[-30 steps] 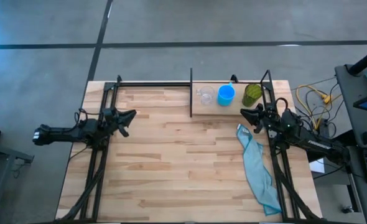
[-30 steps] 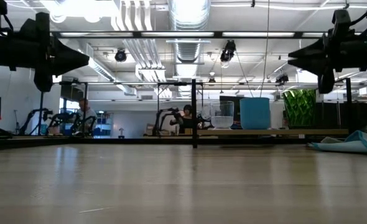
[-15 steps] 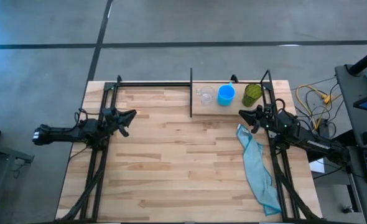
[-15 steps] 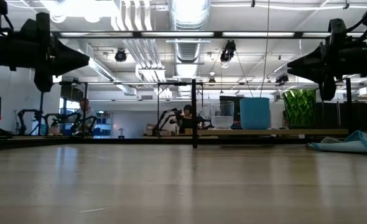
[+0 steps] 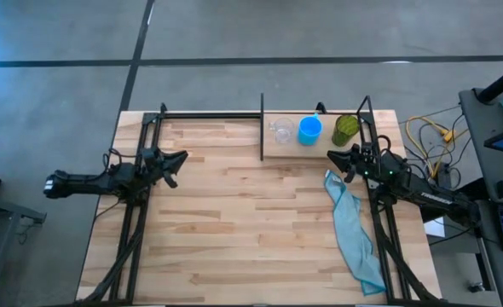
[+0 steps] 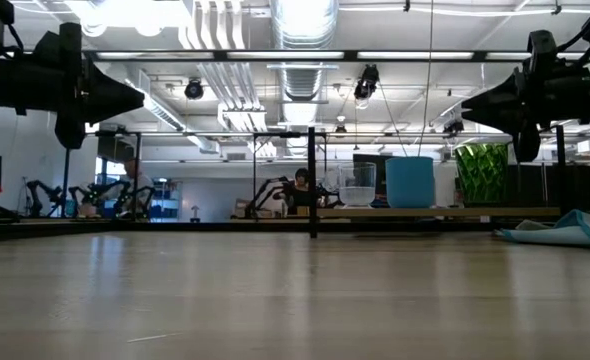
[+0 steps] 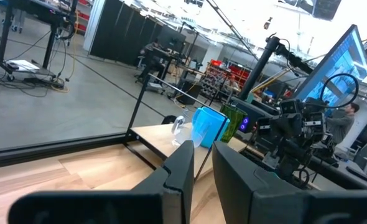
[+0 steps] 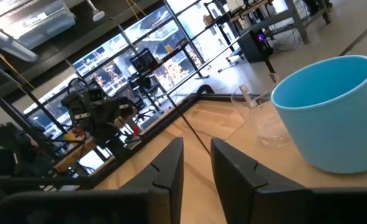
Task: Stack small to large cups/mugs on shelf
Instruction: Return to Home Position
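The blue mug (image 8: 326,112) is cut off at the right wrist view's edge.

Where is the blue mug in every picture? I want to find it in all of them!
High view: the blue mug stands on the shelf at the table's far edge, between the clear cup and the green cup.
Low view: right of middle, on the shelf.
Left wrist view: near the middle, beyond the fingers.
Right wrist view: large, at the right.
Shared landmark: the clear cup beside it.
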{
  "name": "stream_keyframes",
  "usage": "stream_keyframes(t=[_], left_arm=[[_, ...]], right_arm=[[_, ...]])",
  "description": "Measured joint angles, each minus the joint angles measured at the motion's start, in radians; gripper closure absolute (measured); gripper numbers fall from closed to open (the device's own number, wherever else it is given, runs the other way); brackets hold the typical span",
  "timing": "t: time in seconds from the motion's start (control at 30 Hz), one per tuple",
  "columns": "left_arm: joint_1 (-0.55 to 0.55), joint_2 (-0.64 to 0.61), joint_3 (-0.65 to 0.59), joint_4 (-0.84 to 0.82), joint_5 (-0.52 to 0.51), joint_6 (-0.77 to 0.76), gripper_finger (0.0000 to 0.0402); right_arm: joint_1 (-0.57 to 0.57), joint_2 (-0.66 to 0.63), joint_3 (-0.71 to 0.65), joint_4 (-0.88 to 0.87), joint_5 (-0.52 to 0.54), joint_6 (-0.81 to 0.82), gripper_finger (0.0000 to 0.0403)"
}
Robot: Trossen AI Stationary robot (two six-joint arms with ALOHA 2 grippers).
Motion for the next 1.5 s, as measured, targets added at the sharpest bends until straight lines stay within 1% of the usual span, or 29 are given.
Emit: stream_keyframes(t=[0.47, 0.83, 1.17, 1.5], left_arm=[[0.000, 0.000, 0.000, 0.002, 0.001, 0.000, 0.0356], [0.000, 0.000, 0.000, 0.002, 0.001, 0.000, 0.0356], [0.000, 0.000, 0.000, 0.001, 0.001, 0.000, 0.0356], [0.000, 0.000, 0.000, 0.001, 0.001, 0.000, 0.0356]], right_arm=[[0.000, 0.000, 0.000, 0.000, 0.000, 0.000, 0.0334], [0.000, 0.000, 0.000, 0.000, 0.000, 0.000, 0.0323], [0.000, 0.000, 0.000, 0.001, 0.000, 0.000, 0.0333], [0.000, 0.000, 0.001, 0.001, 0.000, 0.000, 0.0323]])
